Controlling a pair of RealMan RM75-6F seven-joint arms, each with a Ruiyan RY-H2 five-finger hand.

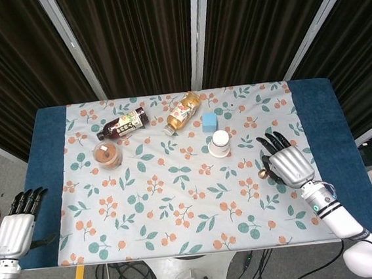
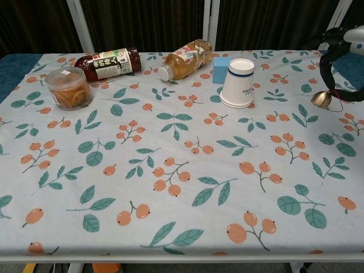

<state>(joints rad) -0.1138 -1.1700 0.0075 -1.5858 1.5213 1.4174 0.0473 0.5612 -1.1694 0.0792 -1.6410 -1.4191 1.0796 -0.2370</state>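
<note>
Right hand (image 1: 288,164) pinches a small gold bell (image 2: 321,100) off the cloth, other fingers spread – right of the paper cup (image 2: 238,83). Left hand (image 1: 13,230) hangs open, holding nothing, far left of the cup, off the table (image 1: 46,192).

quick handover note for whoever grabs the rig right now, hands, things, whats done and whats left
Right hand: holds a small gold bell off the floral cloth, right of the upturned paper cup.
Left hand: holds nothing, fingers apart, off the table's left edge.
Behind the cup: blue block, amber bottle and dark bottle lying down. Far left of the cup: snack jar.
Done: bell picked up.
Left: bell not yet set down anywhere.
</note>
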